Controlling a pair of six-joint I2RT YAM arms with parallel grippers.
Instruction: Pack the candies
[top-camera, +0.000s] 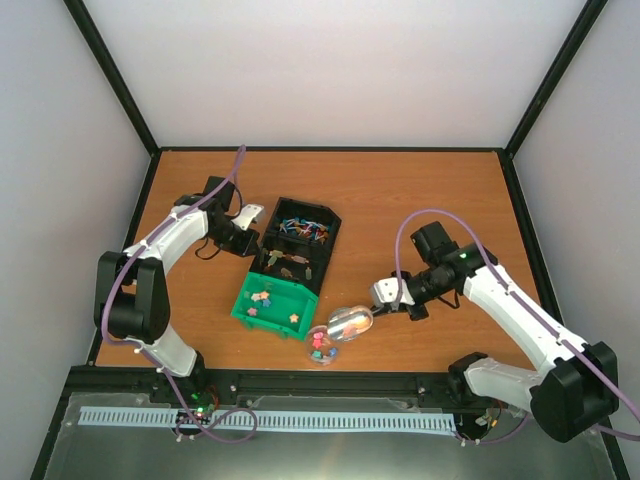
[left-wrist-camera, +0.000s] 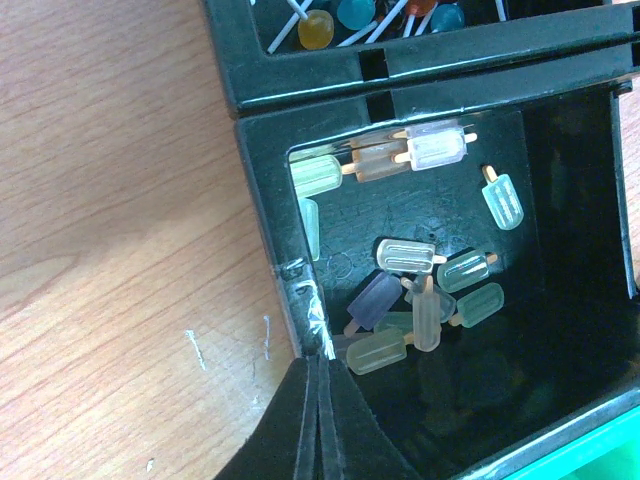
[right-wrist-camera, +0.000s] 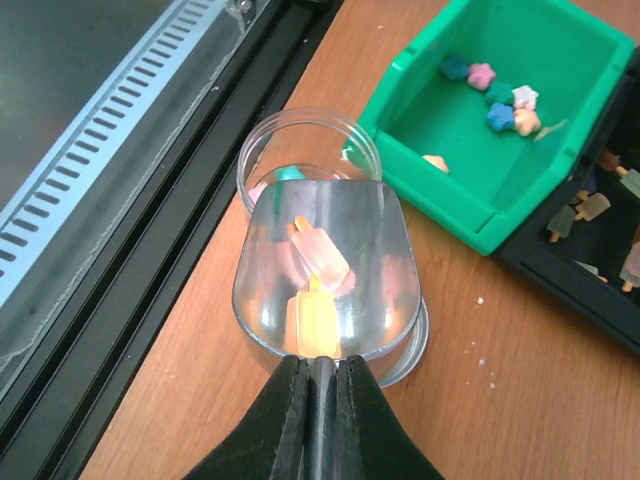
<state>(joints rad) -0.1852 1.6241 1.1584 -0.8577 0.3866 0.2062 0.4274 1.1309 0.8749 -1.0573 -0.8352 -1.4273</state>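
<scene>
The candies (right-wrist-camera: 497, 97), tiny mixed-colour stars, lie in a green bin (right-wrist-camera: 440, 205); they also show in the top view (top-camera: 262, 298). A few coloured pieces lie in a clear round jar (right-wrist-camera: 300, 130) in front of the bin, which also shows in the top view (top-camera: 322, 348). My right gripper (right-wrist-camera: 320, 365) is shut on the handle of a silver scoop (right-wrist-camera: 380, 270), held just above the jar. The scoop holds a pink and an orange popsicle-shaped piece (right-wrist-camera: 318, 255). My left gripper (left-wrist-camera: 322, 365) is shut on the left wall of the black tray (left-wrist-camera: 262, 210).
The black tray (top-camera: 335, 222) adjoins the green bin (top-camera: 240, 310). Its near compartment holds pale popsicle-shaped pieces (left-wrist-camera: 420, 300); its far one holds lollipop-like sticks (left-wrist-camera: 340, 15). A round silver lid (right-wrist-camera: 418, 345) lies under the scoop. The table's front rail (right-wrist-camera: 150, 170) runs in front of the jar.
</scene>
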